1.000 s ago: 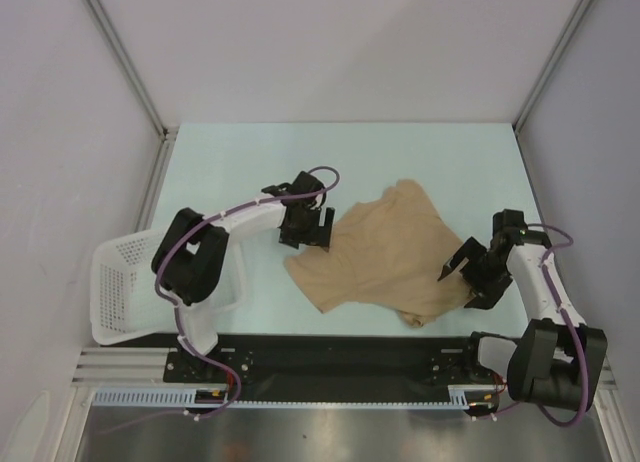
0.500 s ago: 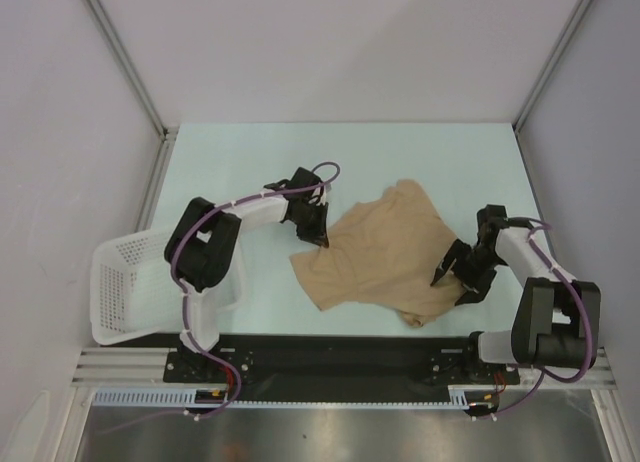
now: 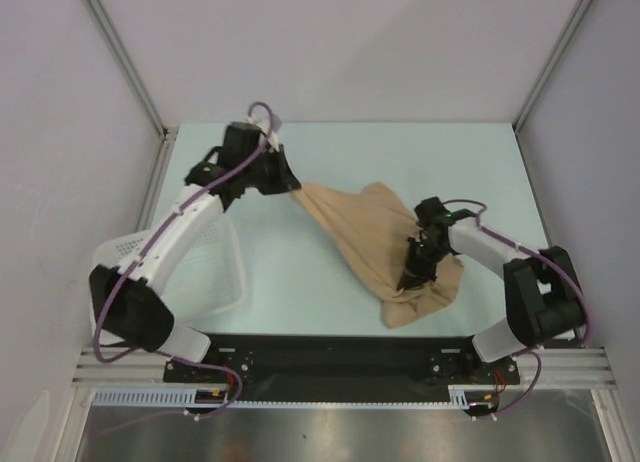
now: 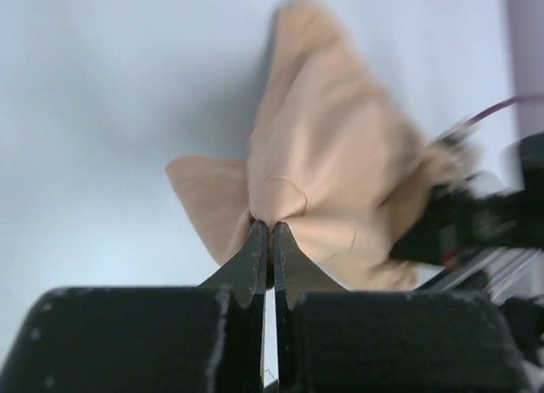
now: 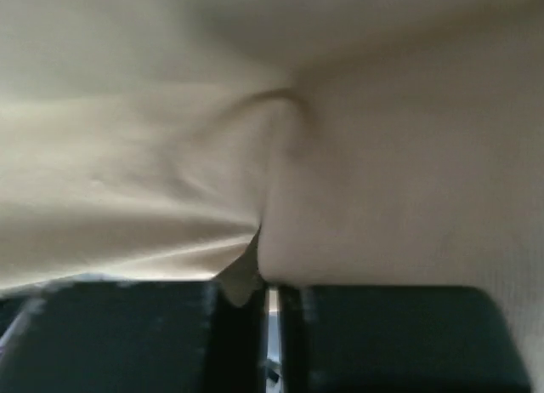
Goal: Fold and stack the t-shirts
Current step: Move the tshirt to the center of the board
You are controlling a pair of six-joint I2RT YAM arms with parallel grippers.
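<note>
My left gripper is pinched tight. Its two tips meet with no gap, and a small fold of the tan t-shirt is caught between them. From the overhead view that pinch sits at the shirt's far-left end, out over the pale table and beyond the white basket, which lies at the near left under my arm.

My right gripper is buried in the cloth further to the near right. From its own wrist camera the fingers stand very narrow, only a sliver of light between them, and a ridge of fabric runs down into that slit, so I am gripping the shirt there too. Cloth fills nearly all of that view.

Between my two grips the shirt is drawn into a slanting band, from far left to near right. The loose remainder is bunched in a heap just nearer than my right fingertips, towards the table's near edge. I cannot tell how much of the band is clear of the table.
</note>
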